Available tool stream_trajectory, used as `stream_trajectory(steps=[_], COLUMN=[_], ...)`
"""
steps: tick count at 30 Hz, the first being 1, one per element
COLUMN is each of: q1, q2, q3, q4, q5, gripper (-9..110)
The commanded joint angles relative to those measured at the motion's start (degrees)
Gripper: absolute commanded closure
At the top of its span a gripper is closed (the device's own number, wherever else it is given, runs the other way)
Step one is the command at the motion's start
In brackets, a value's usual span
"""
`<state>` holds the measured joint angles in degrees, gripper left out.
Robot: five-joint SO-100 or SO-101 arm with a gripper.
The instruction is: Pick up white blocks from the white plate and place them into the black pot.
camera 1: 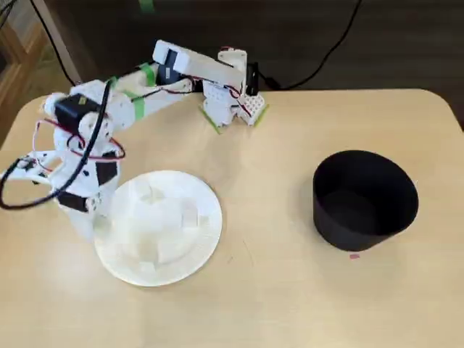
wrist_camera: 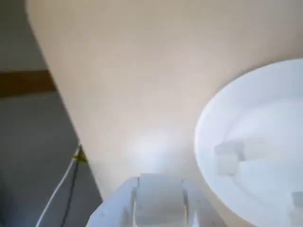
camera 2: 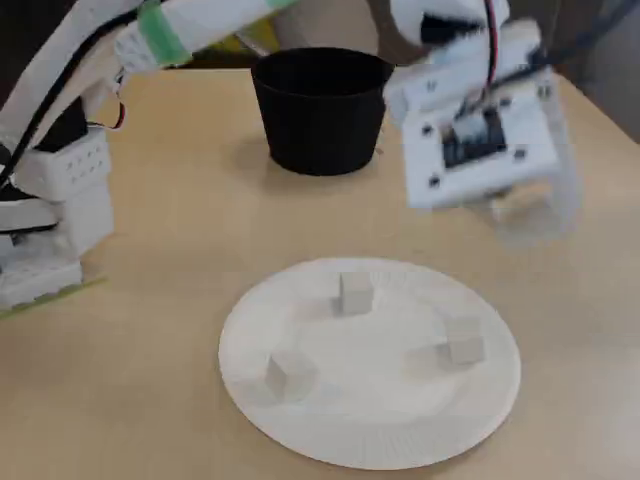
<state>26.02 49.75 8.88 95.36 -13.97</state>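
Note:
The white plate (camera 1: 206,243) lies on the table at left in a fixed view, and near the front in the other fixed view (camera 2: 385,452). Three white blocks rest on it (camera 2: 354,292) (camera 2: 464,340) (camera 2: 288,374). The black pot (camera 1: 362,210) stands apart at right, and at the back in the other view (camera 2: 320,110). My gripper (camera 1: 85,217) hangs over the table just off the plate's left rim, blurred in the other fixed view (camera 2: 522,212). In the wrist view its jaws (wrist_camera: 158,208) are shut on a pale white block (wrist_camera: 158,196), with the plate (wrist_camera: 208,118) to the right.
The arm's base (camera 1: 232,101) sits at the table's back edge, and at left in the other view (camera 2: 50,220). Black cables loop beside the arm (camera 1: 14,188). The table's edge runs close to the gripper (wrist_camera: 61,94). A small pink mark (camera 1: 354,255) lies by the pot.

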Motion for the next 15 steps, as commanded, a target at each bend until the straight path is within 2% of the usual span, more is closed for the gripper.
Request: stream_trajectory(steps=[1,9,15], q1=[-7.65,-35.60,-54.32], q2=[11.34,31.38,35.42], q3=[-1.49,24.35,42.28], q4=[-0.09,-0.09,-0.44], q5=[4.22,11.25,13.45], gripper=[104,104,104])
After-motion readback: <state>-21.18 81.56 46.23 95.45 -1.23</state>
